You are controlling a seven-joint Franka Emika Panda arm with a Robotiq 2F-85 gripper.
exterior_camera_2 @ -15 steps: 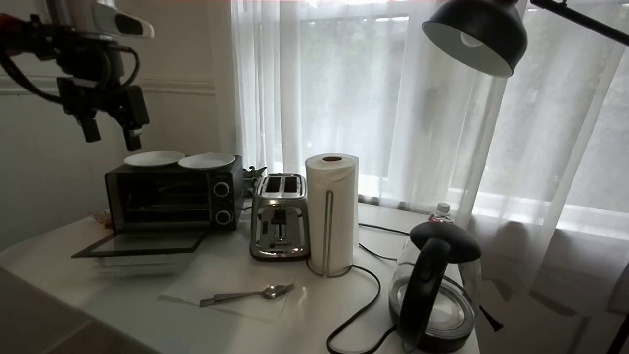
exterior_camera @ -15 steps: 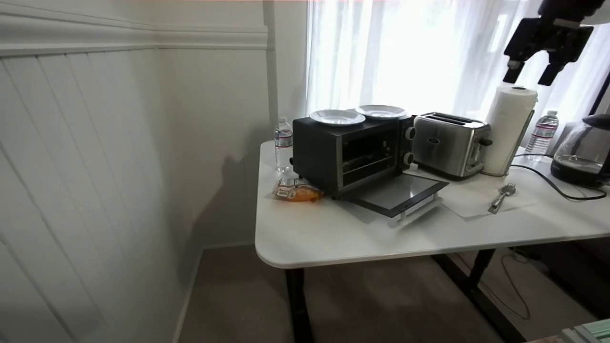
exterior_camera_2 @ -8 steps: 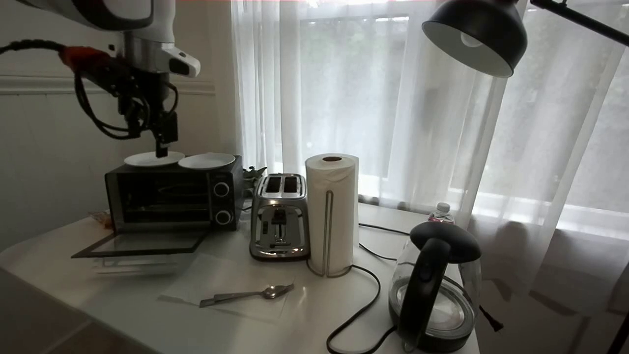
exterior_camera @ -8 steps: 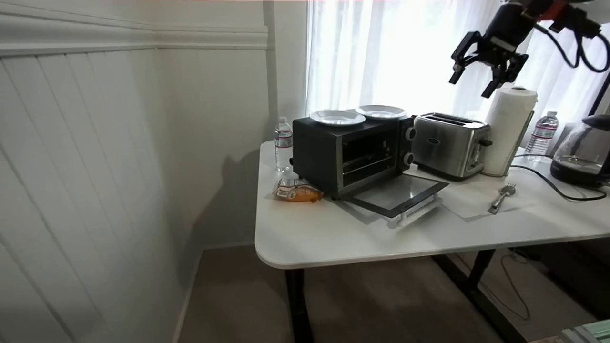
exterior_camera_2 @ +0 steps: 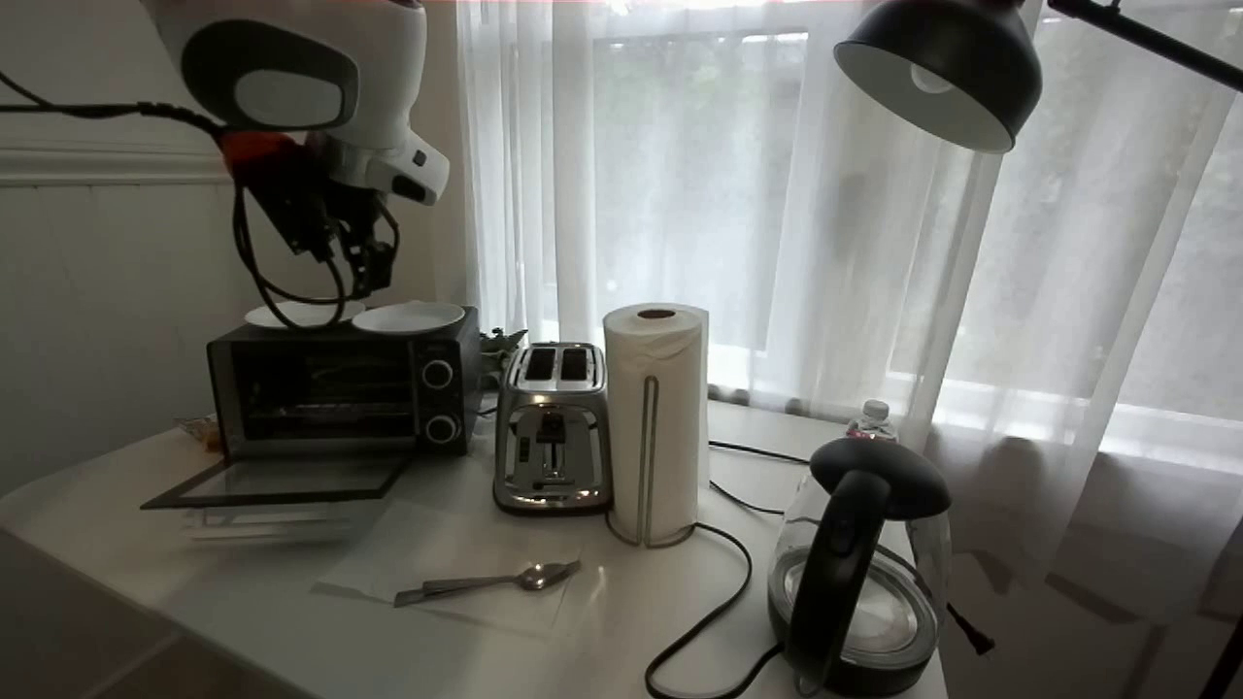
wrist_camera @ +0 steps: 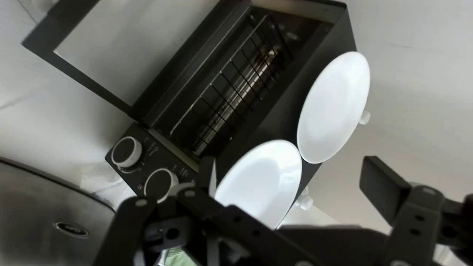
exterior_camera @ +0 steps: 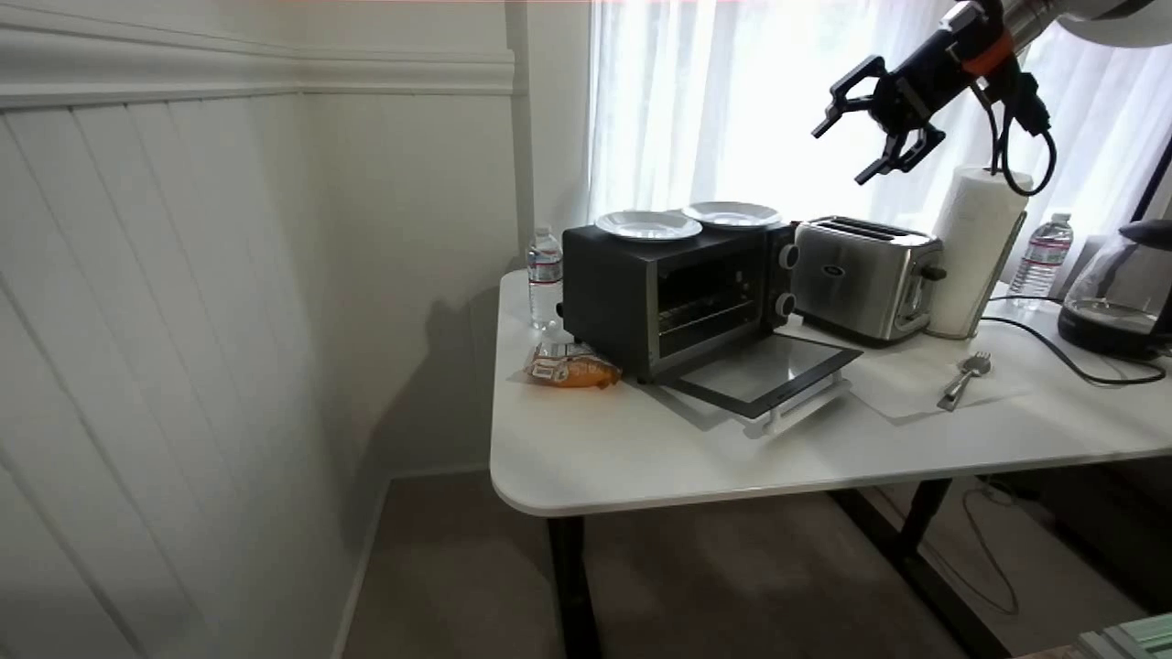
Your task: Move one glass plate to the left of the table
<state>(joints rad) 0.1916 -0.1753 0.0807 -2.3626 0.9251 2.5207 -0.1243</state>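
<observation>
Two glass plates (exterior_camera: 648, 226) rest side by side on the black toaster oven (exterior_camera: 604, 293), which stands on the table (exterior_camera: 595, 458); I can't tell which plate the task means. An exterior view alone shows me a lamp (exterior_camera_2: 942, 73), toward two o'clock in frame; an exterior view alone shows me a water bottle (exterior_camera: 545, 279) at the oven's nine o'clock. There the gripper (exterior_camera: 839, 156) hangs toward the oven's two o'clock, apart from both plates; my wrist view shows its fingers (wrist_camera: 383, 187) spread wide, released, touching only air.

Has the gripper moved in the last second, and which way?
Yes, toward picture left: in an exterior view the gripper appeared above the paper towel roll and now appears left of it, above the two-slot toaster.
</observation>
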